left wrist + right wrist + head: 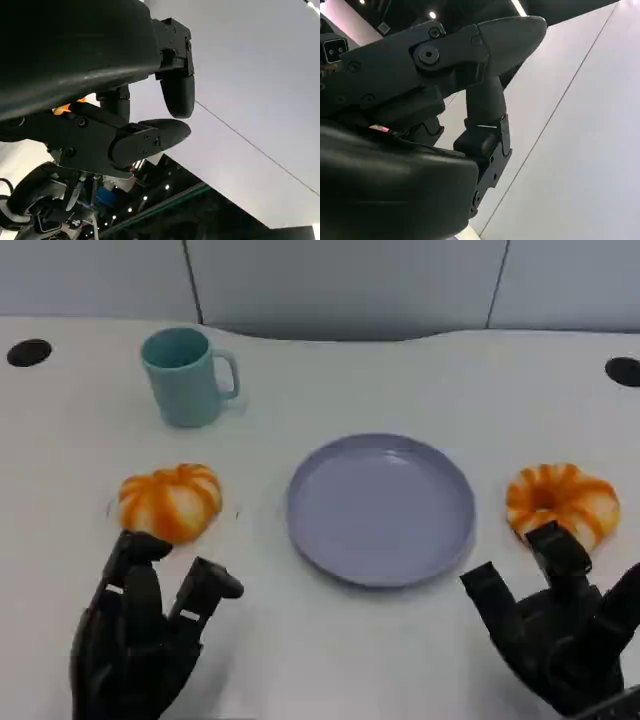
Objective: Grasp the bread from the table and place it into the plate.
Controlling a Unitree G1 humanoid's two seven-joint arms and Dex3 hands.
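Just beyond each empty hand's fingertips lies a bread point(170, 500)

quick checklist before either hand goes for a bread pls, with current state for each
1. Plate bare and ready to receive: ok, nothing lies on it.
2. Left bread reachable: ok, it sits on the table just ahead of the left hand.
3. Right bread reachable: ok, right hand is next to it, one fingertip overlapping its near edge.
4. Both hands free: ok, fingers apart, nothing held.
5. Mug out of the path: ok, it stands upright behind the left bread, apart from it.
6. Right hand actually touching the bread: cannot tell.
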